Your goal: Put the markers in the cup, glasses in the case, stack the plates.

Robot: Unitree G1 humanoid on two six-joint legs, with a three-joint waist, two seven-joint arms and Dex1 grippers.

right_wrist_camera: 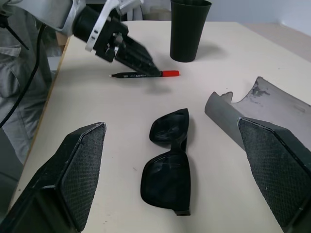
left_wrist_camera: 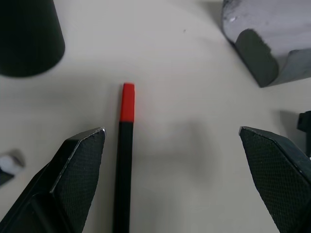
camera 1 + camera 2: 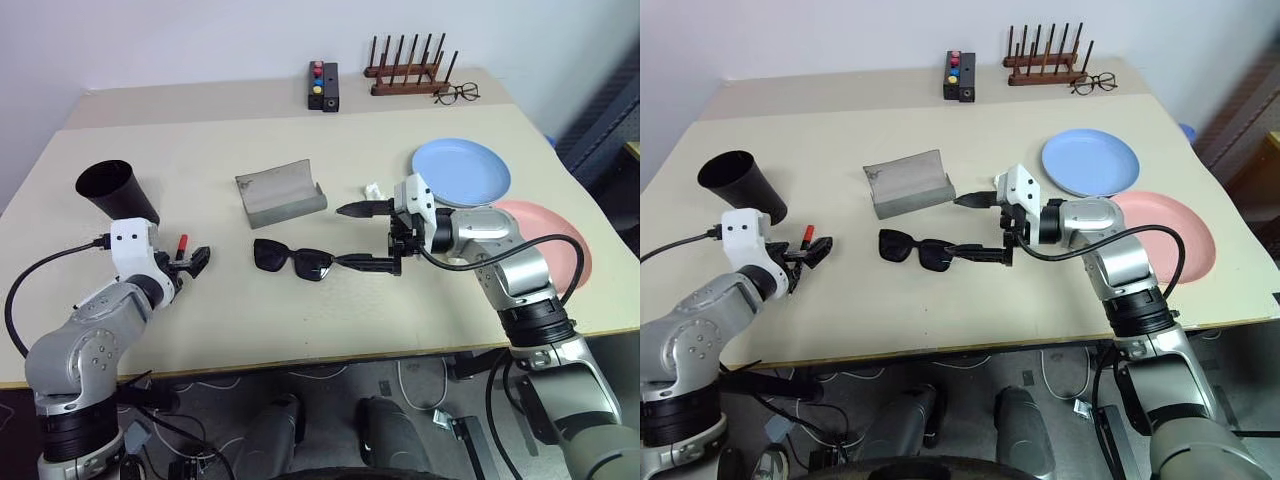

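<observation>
Left gripper (image 2: 172, 141) gaping wide, holding nothing — hovering over the marker (image 2: 124, 155) lying flat on the table (image 3: 300, 320) near the cup (image 3: 117, 192). Right gripper (image 1: 177, 170) likewise spread, empty, pointing at the sunglasses (image 1: 167, 162) resting beside the open case (image 3: 281, 194). Blue plate (image 3: 461, 172) and pink plate (image 3: 560, 245) sitting unstacked.
</observation>
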